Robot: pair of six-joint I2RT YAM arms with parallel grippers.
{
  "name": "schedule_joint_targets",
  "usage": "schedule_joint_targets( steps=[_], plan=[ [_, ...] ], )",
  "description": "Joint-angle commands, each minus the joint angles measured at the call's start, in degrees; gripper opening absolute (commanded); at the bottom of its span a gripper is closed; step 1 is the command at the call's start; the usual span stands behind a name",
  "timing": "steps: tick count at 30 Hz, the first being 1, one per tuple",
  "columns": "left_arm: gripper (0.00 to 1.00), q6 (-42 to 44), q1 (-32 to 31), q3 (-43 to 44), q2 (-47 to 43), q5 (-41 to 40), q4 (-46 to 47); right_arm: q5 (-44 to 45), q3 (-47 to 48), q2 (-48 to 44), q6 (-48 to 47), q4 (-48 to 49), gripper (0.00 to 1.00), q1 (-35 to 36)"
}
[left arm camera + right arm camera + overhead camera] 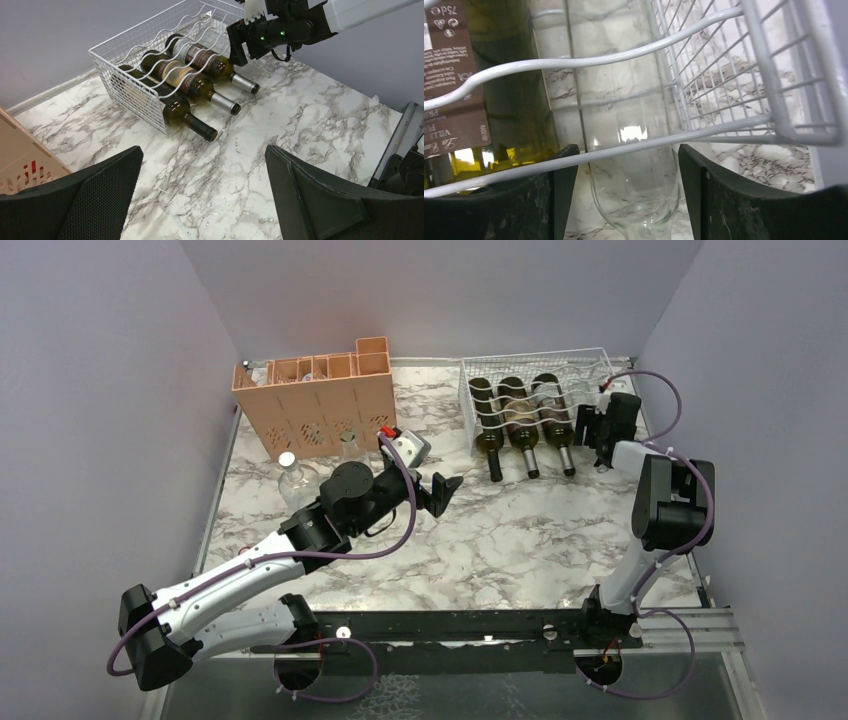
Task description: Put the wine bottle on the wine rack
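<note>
**At the rack's right end — a fourth bottle in its cradle**

Over at the back right of the marble-patterned table point(520, 540), the white thin-wire grid rack point(467, 390) is where it's happening. The right gripper point(626, 155) is nosed in at the rack's right end. Its jaws stand spread on either side of a clear glass wine bottle point(634, 200) lying under the wavy cradle wire. A sliver of marble shows between the glass and one pad, so I read no pinch here. It looks more like a release, with the bottle's weight on the wire. Lying flat is how this rack wants them, since the waves stop each bottle rolling into its neighbour.

The left gripper point(202, 152) hangs over bare marble mid-table with its jaws wide apart and empty — parked away from the rack, I'd say, so it doesn't crowd the work.

The count:
- **In the rack:** three dark green glass wine bottles point(520, 425) lie side by side, necks poking out of the near side. With the clear one beside them, that makes four cradled.
- **Elsewhere:** one peach-orange plastic crate point(320, 410) stands at the back left, and one more clear capped bottle point(289, 475) stands upright just in front of it.
</note>
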Motion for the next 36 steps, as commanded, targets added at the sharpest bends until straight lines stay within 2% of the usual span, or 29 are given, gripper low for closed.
schedule_joint_targets(
  steps=[1, 6, 11, 19, 23, 25, 31, 36],
  plan=[
    [0.99, 0.38, -0.11, 2.22, -0.48, -1.28, -0.11, 1.86, -1.05, -1.93, 0.99, 8.38, 0.76, 0.27],
    [0.99, 0.36, -0.13, 2.14, -0.62, -1.3, -0.28, 2.84, -2.52, -4.68, 2.07, 7.97, 0.77, 0.27],
    [0.99, 0.11, -0.13, 1.88, -0.65, -0.96, 0.03, 5.96, -4.64, -10.74, 5.13, 3.25, 0.77, 0.27],
    [0.99, -0.63, -0.15, 1.83, -0.6, 0.16, 0.36, 15.03, -9.85, -20.69, 19.46, -11.72, 0.74, 0.27],
    [0.99, -1.01, -0.16, 1.78, -0.66, 0.79, 0.5, 19.34, -7.39, -19.16, 30.15, -24.8, 0.67, 0.27],
    [0.99, -1.17, -0.21, 1.78, -0.75, 0.92, 0.5, 21.18, -5.68, -17.0, 34.42, -30.11, 0.66, 0.27],
    [0.99, -1.31, -0.16, 1.83, -1.01, 1.09, 0.27, 20.19, -5.86, -14.41, 36.72, -29.68, 0.62, 0.27],
    [0.99, -1.21, -0.16, 1.71, -1.13, 1.25, 0.5, 18.48, -4.77, -12.01, 33.04, -25.59, 0.56, 0.19]
  ],
)
